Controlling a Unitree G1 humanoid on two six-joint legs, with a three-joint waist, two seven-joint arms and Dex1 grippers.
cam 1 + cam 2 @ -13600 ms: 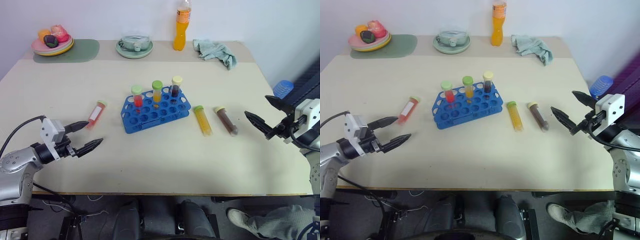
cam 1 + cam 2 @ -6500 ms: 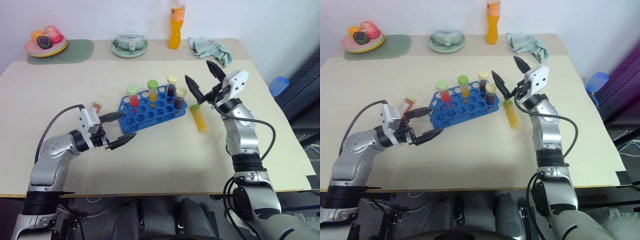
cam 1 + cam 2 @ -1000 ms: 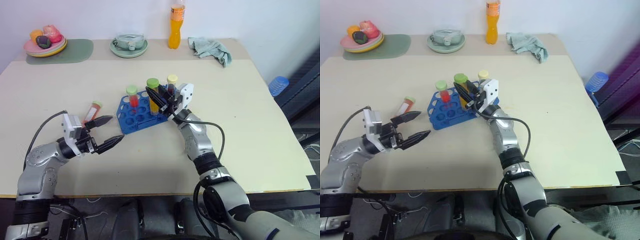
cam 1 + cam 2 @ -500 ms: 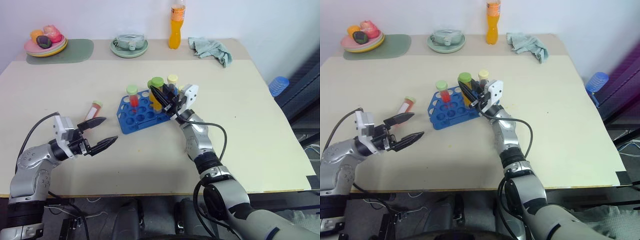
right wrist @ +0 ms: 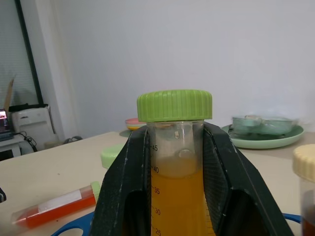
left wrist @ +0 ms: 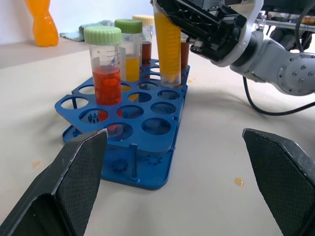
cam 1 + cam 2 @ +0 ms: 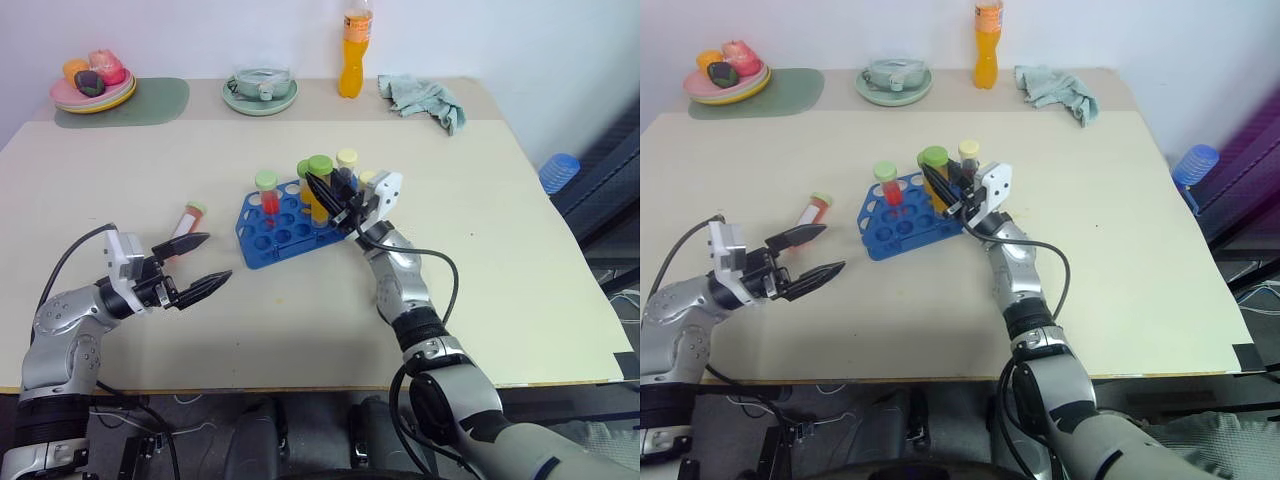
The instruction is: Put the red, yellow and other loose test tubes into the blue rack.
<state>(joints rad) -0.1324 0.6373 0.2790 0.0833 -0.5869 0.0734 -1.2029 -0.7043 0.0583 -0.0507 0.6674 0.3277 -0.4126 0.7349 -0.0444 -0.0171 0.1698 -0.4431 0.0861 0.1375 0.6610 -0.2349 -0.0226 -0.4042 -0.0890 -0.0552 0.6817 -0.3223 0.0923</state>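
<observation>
Now upright, cap up: yellow tube (image 7: 319, 190) clamped in right gripper (image 7: 330, 196) over blue rack (image 7: 262, 249).

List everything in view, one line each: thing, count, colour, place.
Rack: one, blue, table centre.
Tubes standing in rack: four; red, orange, two dark.
Yellow tube: one, green cap, held upright over rack.
Red tube: one, lying left of rack.
Bottle: one, orange, far edge.
Cloth: one, pale green, far right.
Cup on saucer: one, pale green, far edge.
Fruit plate: one, far left, on green mat.
Left gripper: open.
Right gripper: shut on yellow tube.
</observation>
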